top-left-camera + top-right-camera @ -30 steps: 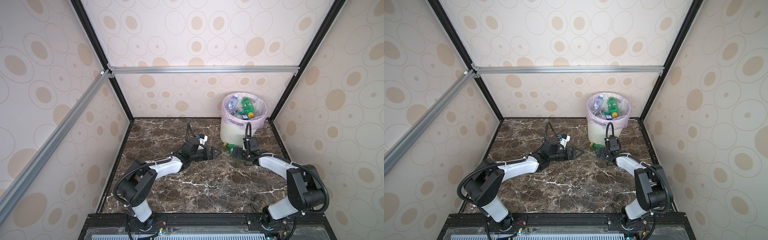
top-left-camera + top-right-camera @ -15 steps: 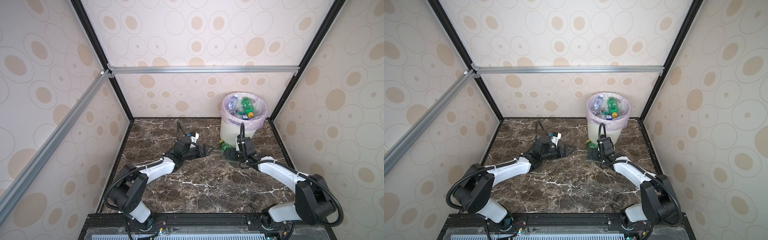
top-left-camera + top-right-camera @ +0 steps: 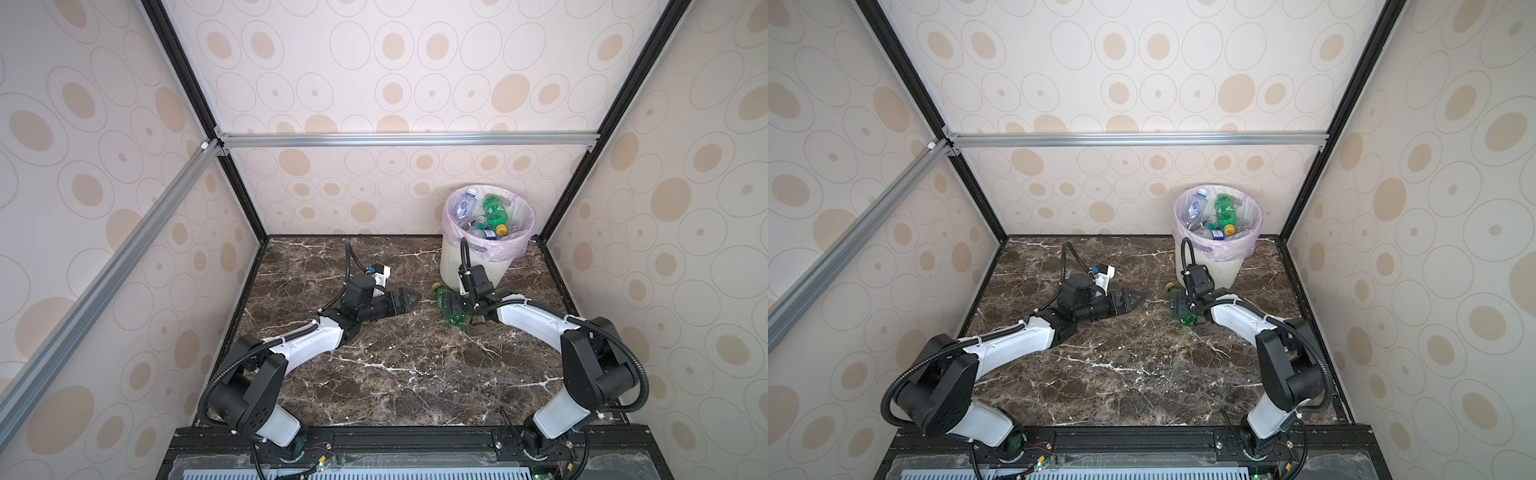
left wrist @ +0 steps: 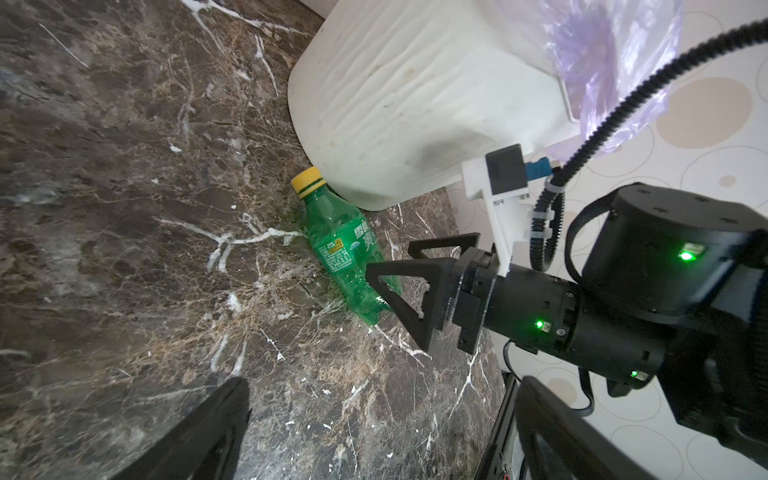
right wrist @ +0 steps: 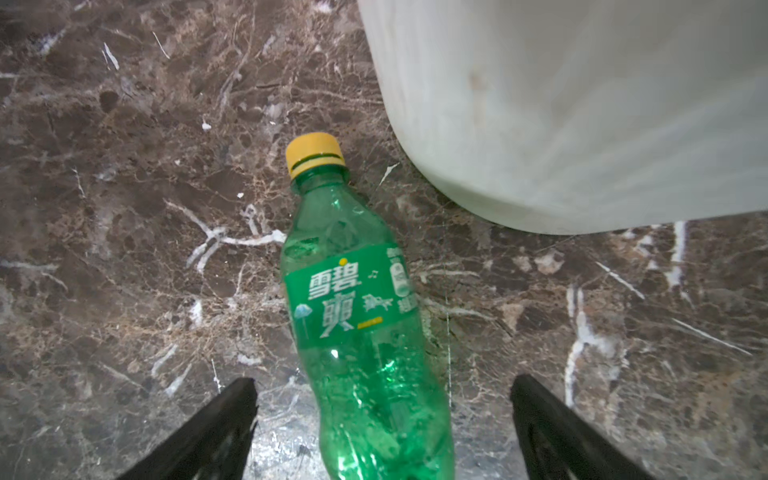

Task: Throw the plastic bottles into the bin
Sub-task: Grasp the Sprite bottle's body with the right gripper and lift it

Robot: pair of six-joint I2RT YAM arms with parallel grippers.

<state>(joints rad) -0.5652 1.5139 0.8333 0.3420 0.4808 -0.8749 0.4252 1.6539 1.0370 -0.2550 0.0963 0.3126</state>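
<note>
Right claw [image 3: 452, 306] astride half-hidden bottle [image 3: 457, 321]

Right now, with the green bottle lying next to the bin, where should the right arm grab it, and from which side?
Take the green bottle across its labelled middle, coming down from above. It lies flat on the table, yellow cap near the bin, so the neck end is crowded and the base looks crumpled. The right gripper hangs over it, jaws open astride its body.
</note>
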